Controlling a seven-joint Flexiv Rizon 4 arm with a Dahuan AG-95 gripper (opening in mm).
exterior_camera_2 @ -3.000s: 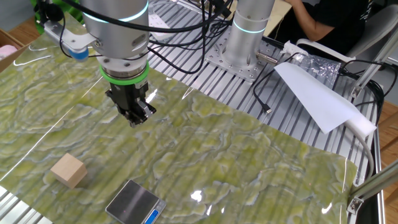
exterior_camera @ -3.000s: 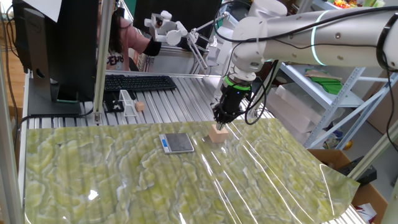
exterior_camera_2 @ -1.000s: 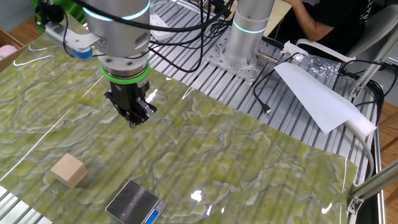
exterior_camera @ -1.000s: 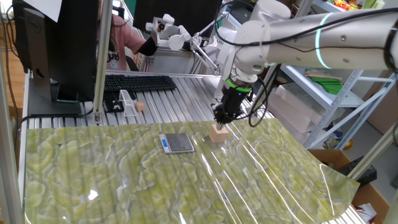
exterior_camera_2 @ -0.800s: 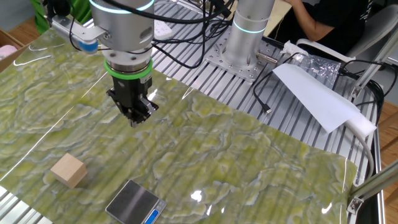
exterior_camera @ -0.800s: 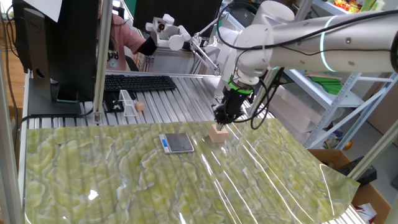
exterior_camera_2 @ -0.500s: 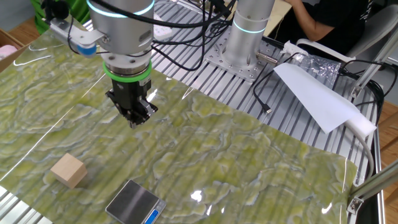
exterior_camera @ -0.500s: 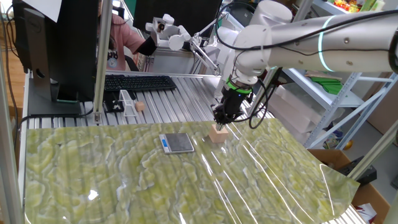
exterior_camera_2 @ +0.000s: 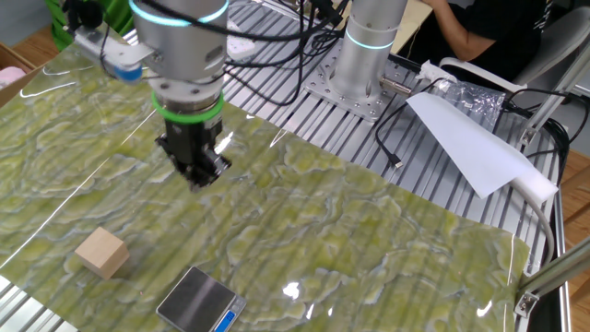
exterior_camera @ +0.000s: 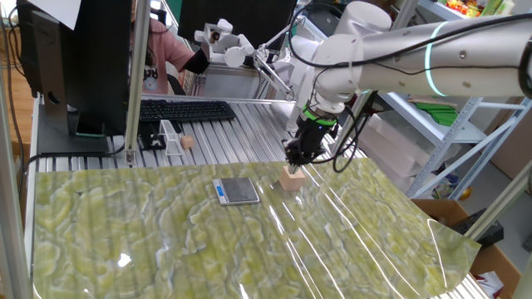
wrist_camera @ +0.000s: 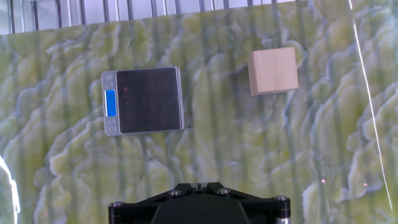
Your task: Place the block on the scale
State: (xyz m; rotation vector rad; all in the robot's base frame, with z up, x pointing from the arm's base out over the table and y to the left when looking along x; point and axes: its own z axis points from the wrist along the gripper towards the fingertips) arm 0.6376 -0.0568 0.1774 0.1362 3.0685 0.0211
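Hovering shut and empty, the black two-finger gripper (exterior_camera_2: 196, 177) hangs apparently well short of the light tan wooden cube (exterior_camera_2: 101, 252), which rests on the green mat beside the dark-plated square scale (exterior_camera_2: 201, 300).

no legible text anywhere, scale (wrist_camera: 143, 101) display strip plain blue with no digits showing, print on the person's shirt (exterior_camera: 155, 79) too blurred to read
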